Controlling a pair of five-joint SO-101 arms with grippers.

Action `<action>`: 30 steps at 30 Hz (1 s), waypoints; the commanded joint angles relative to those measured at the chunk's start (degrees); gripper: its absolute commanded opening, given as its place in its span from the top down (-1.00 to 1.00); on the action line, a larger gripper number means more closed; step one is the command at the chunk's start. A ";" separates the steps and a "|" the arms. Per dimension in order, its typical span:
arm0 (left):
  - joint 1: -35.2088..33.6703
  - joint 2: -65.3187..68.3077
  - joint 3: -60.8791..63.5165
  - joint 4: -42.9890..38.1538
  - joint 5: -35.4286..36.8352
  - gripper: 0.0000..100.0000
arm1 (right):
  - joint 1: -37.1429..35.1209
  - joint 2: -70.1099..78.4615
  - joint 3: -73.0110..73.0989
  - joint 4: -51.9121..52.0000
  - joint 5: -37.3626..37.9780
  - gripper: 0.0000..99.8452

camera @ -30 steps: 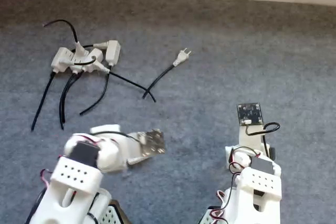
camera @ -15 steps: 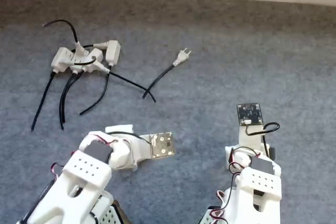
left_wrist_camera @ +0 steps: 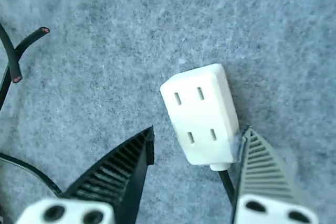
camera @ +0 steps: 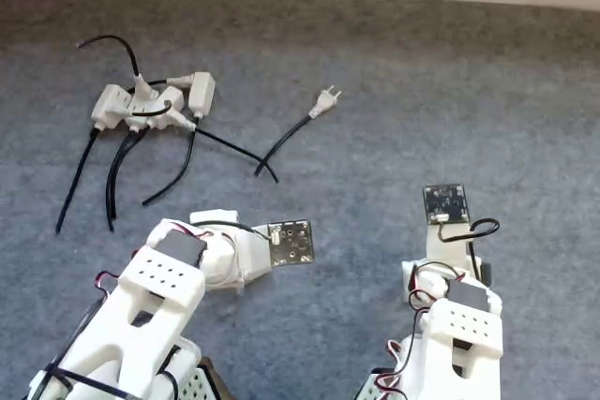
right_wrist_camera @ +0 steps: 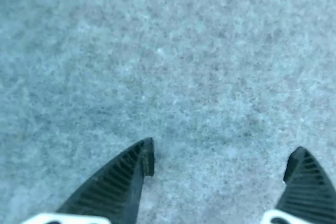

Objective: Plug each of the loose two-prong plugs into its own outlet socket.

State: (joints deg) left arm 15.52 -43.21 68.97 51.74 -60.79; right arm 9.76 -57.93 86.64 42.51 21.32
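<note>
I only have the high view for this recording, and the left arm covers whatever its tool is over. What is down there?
Observer: The left tool is open, with a white socket block lying on the carpet between its two sides, slots facing up.
Operator: Is anything plugged into that block?
Observer: No. Both pairs of slots are empty. A black cable leaves one end of it.
Operator: And the right tool?
Observer: The right tool is open above the carpet.
</note>
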 commanded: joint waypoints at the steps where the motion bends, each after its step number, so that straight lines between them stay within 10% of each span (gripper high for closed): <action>1: -0.40 0.22 -1.89 -0.79 -0.79 0.69 | -0.66 -0.40 -0.22 -0.84 -0.26 0.25; 18: 4.09 -0.13 -0.13 -0.62 -2.46 0.82 | -0.66 -0.40 -0.22 -0.84 -0.26 0.25; 25: 3.21 -0.66 -1.27 1.14 5.45 0.60 | -0.75 -0.40 0.22 -0.84 2.02 0.25; 30: -4.44 -4.62 -9.80 2.46 24.00 0.60 | -0.92 -0.40 1.01 -0.84 2.37 0.25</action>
State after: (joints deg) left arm 16.40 -44.62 66.42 53.32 -50.24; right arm 9.58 -58.11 87.78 42.51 22.99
